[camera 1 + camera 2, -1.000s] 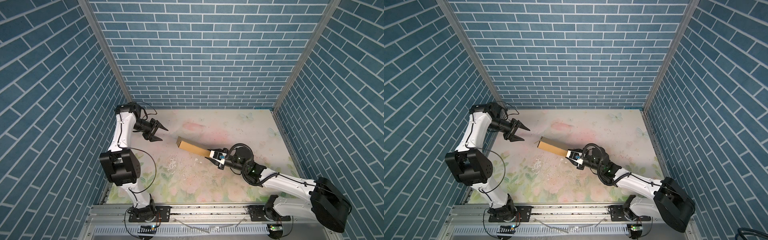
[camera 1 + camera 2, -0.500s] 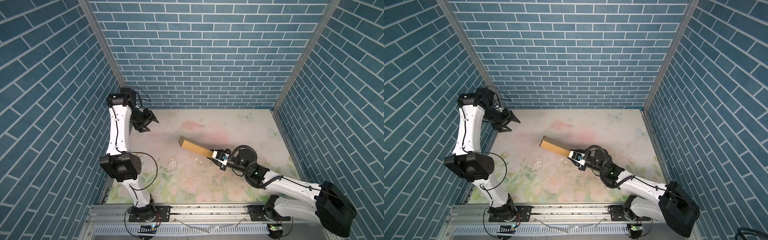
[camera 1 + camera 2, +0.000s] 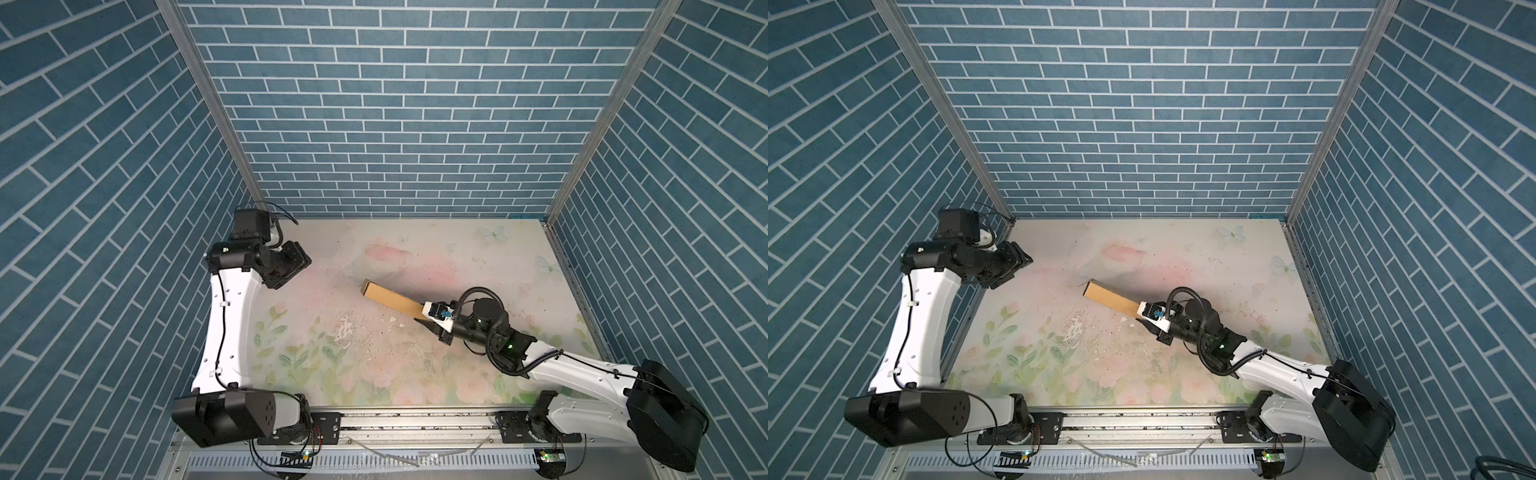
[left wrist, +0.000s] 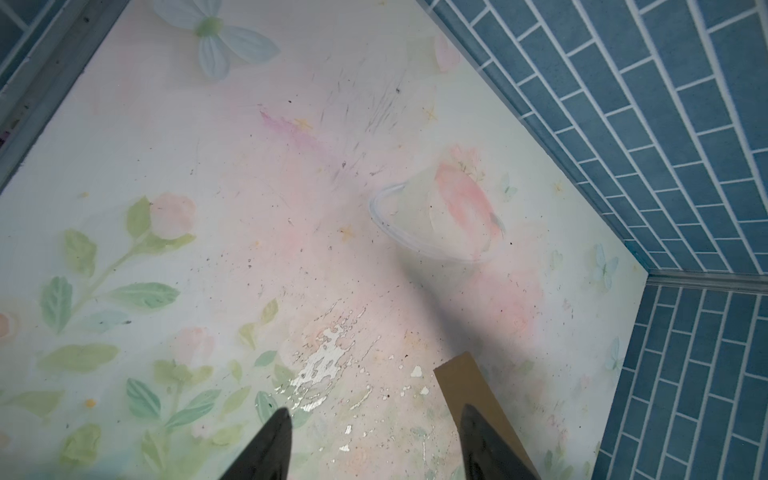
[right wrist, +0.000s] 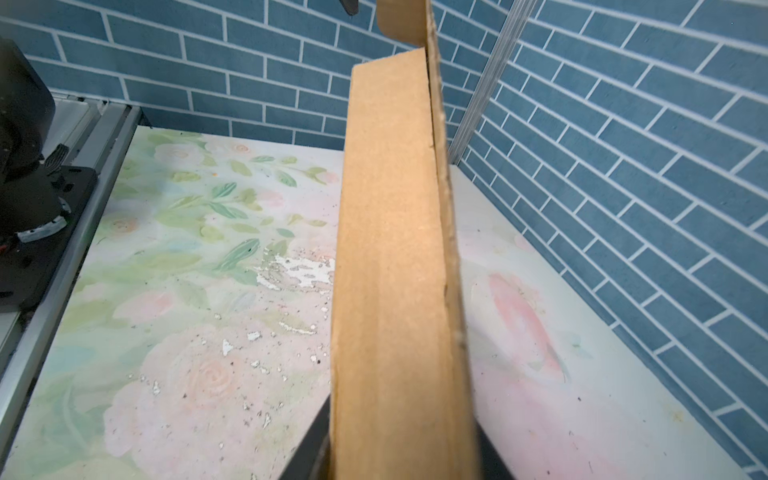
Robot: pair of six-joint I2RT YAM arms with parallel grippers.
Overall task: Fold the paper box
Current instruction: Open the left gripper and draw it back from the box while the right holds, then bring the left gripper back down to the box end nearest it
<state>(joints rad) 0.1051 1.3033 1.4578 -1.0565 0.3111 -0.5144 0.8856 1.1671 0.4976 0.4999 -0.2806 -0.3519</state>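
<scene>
Blue brick-patterned walls [image 3: 395, 124] close in the floral table [image 3: 374, 374] on three sides.

In both top views the right end effector [image 3: 429, 319] is clamped on one end of the paper box [image 3: 390, 298]. The box sticks out edge-up over the table's middle, pointing toward the left arm [image 3: 226, 332]. I judge it is held this way to offer the free end for a second grip. The left end effector [image 3: 297, 266] hangs near the far left corner, well apart from the box, with bare table between them.

In the left wrist view its jaws stand wide with nothing in them. The paper box [image 4: 469, 386] shows beyond one fingertip [image 4: 478, 436].

In the right wrist view the paper box [image 5: 390, 249] runs straight out from the gripping jaws, its panels folded close together. Whether its lower edge touches the table I cannot tell. Open room lies on both sides, and the walls are well off.
</scene>
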